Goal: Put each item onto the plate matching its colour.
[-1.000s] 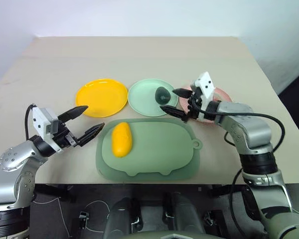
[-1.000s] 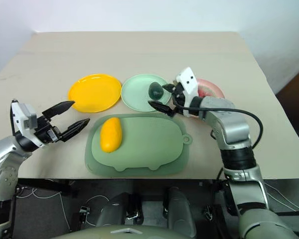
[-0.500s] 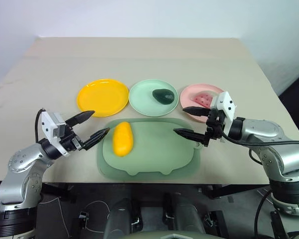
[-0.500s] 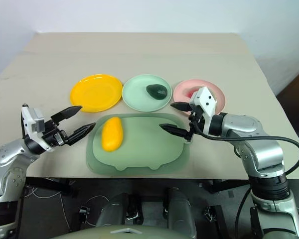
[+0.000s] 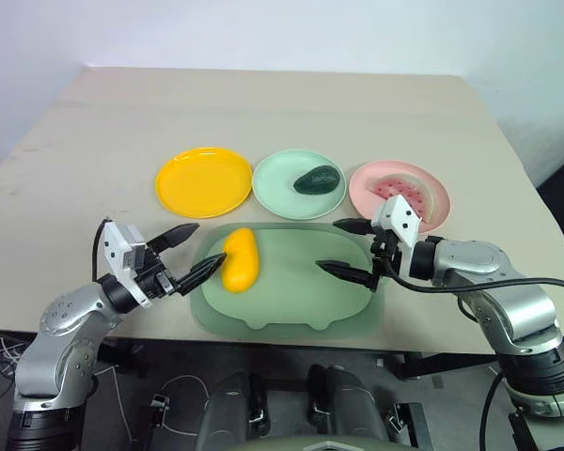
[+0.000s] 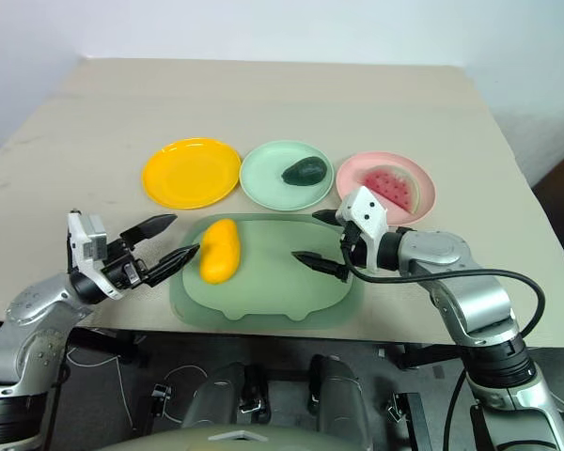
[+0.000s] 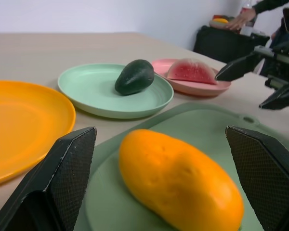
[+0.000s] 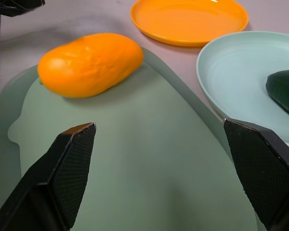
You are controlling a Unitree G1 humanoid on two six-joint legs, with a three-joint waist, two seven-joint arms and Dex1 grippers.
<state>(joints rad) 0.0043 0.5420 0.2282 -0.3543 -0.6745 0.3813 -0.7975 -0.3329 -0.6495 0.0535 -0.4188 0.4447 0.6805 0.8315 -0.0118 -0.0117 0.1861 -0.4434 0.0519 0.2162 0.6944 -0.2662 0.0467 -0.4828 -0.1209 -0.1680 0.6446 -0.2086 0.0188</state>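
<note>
Left eye view, contents as we find them. Table (image 5: 94, 132): one, tan. Yellow plate (image 5: 203, 181): bare. Mint plate (image 5: 299, 184): carries the avocado (image 5: 318, 179), resting near its right rim. Pink plate (image 5: 399, 193): carries the watermelon wedge (image 5: 400, 194). Green mat (image 5: 291, 287): lies in front of the three plates, with the mango (image 5: 239, 259) on its left part, long axis running roughly front to back.

Left gripper (image 5: 189, 255): jaws spread wide, empty, hovering just beside the mat's left edge and aimed at the mango; the left wrist view shows the fruit sitting between the two fingers but a little ahead of them, not yet touched. Right gripper (image 5: 343, 250): jaws likewise wide, empty, hanging over the right part of the mat, well clear of the mango.

Step in hand, as we judge it: the mango is the one item left to sort, and the left arm is lined up to take it.

Handling notes, ours:
- advance until the fingers straddle the fruit's middle, across its short width;
- close gently, since a smooth rounded toy may squirt out of a pinch near either end;
- lift clear of the mat before carrying to the yellow plate, which is close behind;
- keep the right arm where it is, out of the path.
</note>
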